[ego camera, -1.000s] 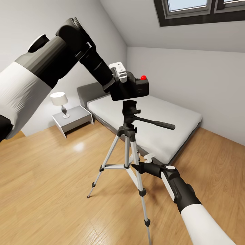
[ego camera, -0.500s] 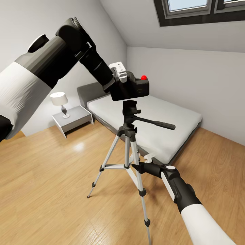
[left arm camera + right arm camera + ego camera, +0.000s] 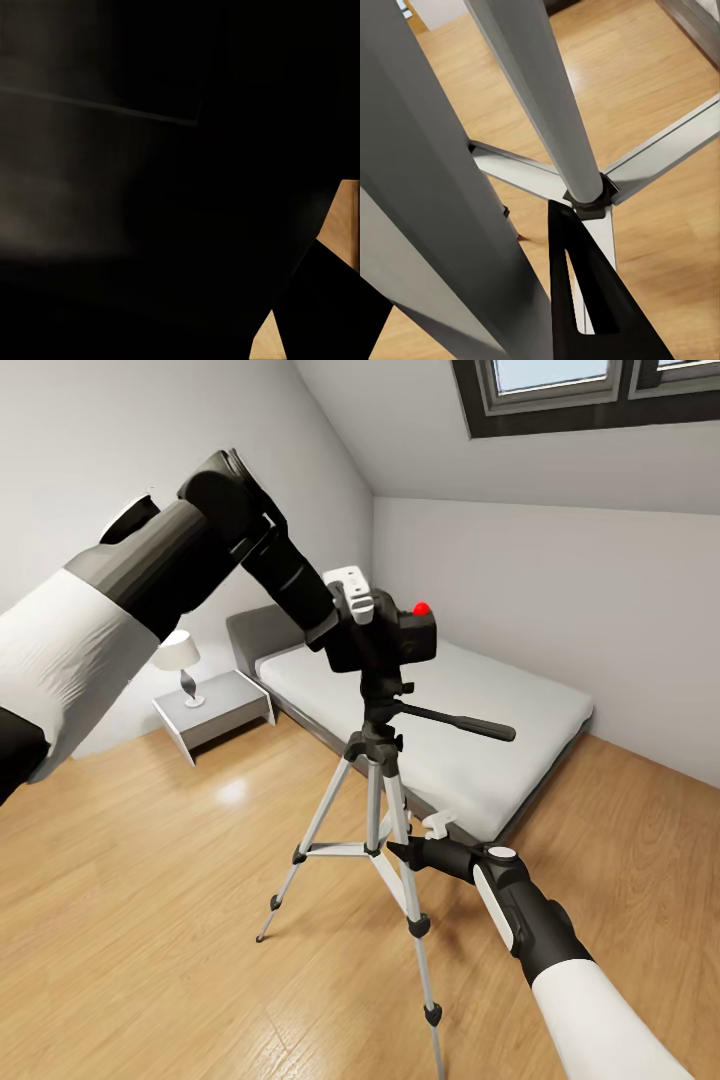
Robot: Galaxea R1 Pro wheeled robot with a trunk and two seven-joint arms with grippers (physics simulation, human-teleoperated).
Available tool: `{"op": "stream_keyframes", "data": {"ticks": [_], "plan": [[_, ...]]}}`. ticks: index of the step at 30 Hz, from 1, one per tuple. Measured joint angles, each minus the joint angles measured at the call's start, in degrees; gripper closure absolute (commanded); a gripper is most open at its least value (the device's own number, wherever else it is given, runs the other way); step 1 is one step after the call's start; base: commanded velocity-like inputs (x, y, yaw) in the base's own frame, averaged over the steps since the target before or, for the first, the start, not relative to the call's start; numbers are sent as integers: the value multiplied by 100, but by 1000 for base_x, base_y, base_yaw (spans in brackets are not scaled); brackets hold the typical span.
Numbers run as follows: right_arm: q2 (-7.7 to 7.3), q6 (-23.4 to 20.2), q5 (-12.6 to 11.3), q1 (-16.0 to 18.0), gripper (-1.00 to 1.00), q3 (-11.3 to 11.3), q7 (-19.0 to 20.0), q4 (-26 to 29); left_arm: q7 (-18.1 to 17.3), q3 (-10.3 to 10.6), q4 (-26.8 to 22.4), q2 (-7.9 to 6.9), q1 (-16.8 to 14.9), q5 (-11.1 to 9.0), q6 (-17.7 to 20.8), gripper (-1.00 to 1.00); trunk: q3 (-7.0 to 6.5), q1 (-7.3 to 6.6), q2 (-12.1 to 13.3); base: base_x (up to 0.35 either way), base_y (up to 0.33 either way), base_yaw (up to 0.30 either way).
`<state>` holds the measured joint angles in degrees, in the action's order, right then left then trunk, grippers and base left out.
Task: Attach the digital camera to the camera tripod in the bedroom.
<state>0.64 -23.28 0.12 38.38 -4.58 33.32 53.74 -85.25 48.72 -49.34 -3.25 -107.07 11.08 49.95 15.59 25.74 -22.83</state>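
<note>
On the tripod head: one digital camera (image 3: 385, 637), lens facing away, gripped by left gripper (image 3: 352, 600). One camera tripod (image 3: 378, 800), upright; right gripper (image 3: 412, 850) clasps its leg.

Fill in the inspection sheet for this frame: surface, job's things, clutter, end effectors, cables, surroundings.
Surface: light wood floor; the tripod stands on it.
Job's things: digital camera level, directly atop the camera tripod head; seating cannot be confirmed.
Clutter: nothing seen.
End effectors: left end effector shut on the digital camera; right end effector beside a tripod leg, grip state unclear.
Cables: nothing seen.
Surroundings: grey bed with white mattress, nightstand with lamp, skylight in the sloped ceiling.
</note>
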Motion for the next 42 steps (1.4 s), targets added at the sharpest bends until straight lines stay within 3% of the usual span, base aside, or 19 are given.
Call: {"op": "stream_keyframes", "data": {"ticks": [27, 35, 42], "plan": [[3, 0, 2, 1, 100, 0, -6, -1, 31, 10, -237, -19, 99, 38, -4, 100, 0, 0, 0, 0, 0, 0], [3, 0, 3, 1, 100, 0, -6, -1, 553, 11, -320, -53, 99, 45, -10, 100, 0, 0, 0, 0, 0, 0], [3, 1, 4, -1, 100, 0, -5, 1, 645, 9, -275, -58, 99, 12, -54, 100, 0, 0, 0, 0, 0, 0]]}}
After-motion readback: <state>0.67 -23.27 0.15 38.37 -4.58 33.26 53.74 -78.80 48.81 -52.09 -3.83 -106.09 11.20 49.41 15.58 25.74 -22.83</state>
